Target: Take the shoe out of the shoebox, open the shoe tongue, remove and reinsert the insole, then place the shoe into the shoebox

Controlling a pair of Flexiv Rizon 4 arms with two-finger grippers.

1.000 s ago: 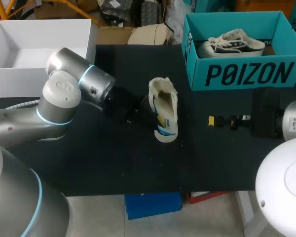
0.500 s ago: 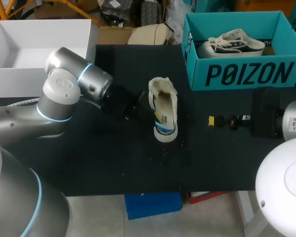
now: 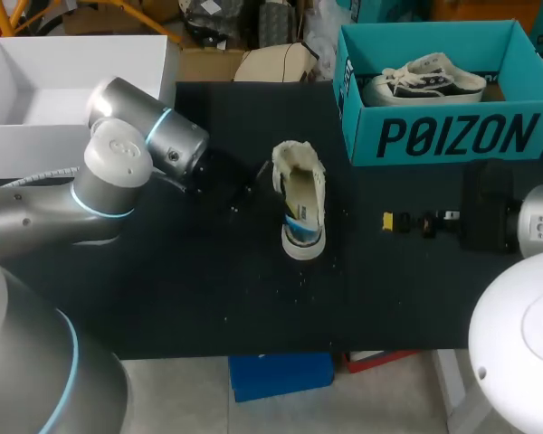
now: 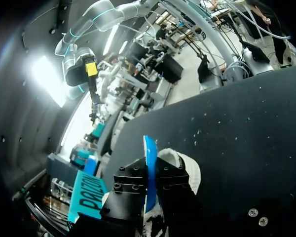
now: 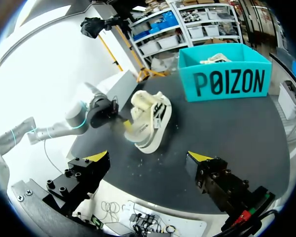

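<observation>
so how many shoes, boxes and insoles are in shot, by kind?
shoes: 2, the shoe on the table and the shoe in the teal box
boxes: 2, the teal shoebox and the white box
insoles: 1, the blue insole
total: 5

A black table (image 3: 163, 298) with a dull, matte top sits evenly lit, its surface dusted with small pale specks (image 3: 299, 277) that lie scattered ahead of the left gripper (image 4: 149, 180) and, more thinly, just ahead of the right gripper (image 5: 149, 157).
</observation>
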